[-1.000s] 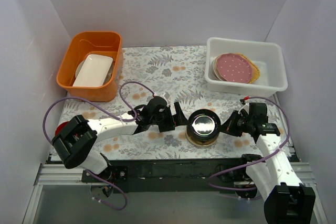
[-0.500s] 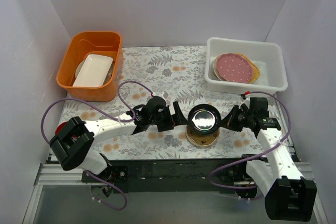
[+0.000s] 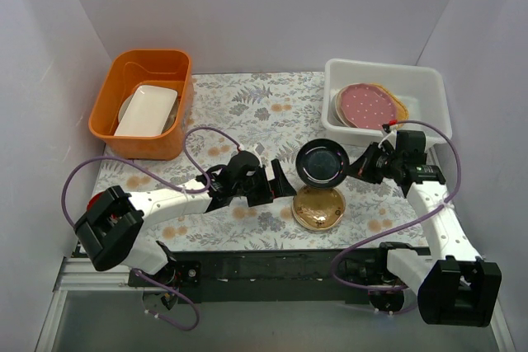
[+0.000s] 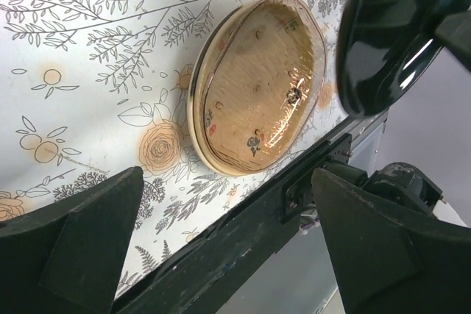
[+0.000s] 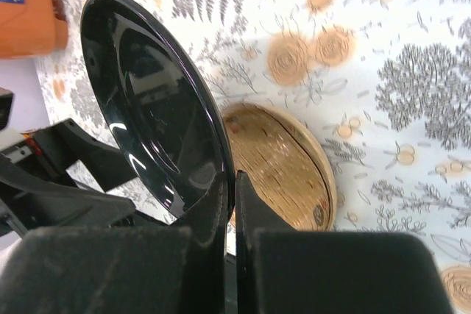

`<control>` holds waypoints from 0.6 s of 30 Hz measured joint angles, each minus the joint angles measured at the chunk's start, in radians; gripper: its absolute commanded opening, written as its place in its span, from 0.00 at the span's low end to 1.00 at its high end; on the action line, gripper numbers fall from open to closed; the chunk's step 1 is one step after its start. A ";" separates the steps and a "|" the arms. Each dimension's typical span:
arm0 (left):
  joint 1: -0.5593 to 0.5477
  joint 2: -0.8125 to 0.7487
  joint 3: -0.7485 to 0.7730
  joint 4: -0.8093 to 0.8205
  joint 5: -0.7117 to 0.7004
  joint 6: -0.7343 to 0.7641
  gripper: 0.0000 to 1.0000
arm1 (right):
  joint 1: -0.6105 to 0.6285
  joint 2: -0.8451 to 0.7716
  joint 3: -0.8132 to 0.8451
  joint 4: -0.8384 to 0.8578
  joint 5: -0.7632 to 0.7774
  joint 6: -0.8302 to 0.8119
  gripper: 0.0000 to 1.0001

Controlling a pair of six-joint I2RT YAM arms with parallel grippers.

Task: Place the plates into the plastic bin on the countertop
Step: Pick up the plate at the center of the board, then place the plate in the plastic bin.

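R jaws clenched on the rim of the black plate (image 3: 322, 162), held tilted and clear of the table (image 3: 247, 113), mid-frame in top view. L jaws released, just left of the tan plate (image 3: 319, 207) lying flat at lower centre. Step in hand, as I read it: carry to the plastic bin (image 3: 388, 63), upper right. To do well: keep the pinch firm, since the glaze is glossy & slick. Clear the rolled rim, level out, lower gently onto the pink dotted plate (image 3: 369, 105); prob. a yellow plate (image 3: 402, 113) beneath, view poor. Bin whitish, translucent, rectangular. Tan plate round, shallow, faintly ringed w/ small printed sprigs.
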 measured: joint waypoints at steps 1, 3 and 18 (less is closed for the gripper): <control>0.000 0.001 0.000 0.000 0.003 0.003 0.98 | 0.000 0.010 0.015 0.008 0.000 0.000 0.01; 0.000 0.007 0.004 0.001 0.011 0.009 0.98 | 0.000 0.039 0.045 0.018 -0.002 0.000 0.01; 0.000 0.029 0.007 0.024 0.026 0.015 0.98 | 0.000 0.213 0.208 0.111 -0.005 0.035 0.01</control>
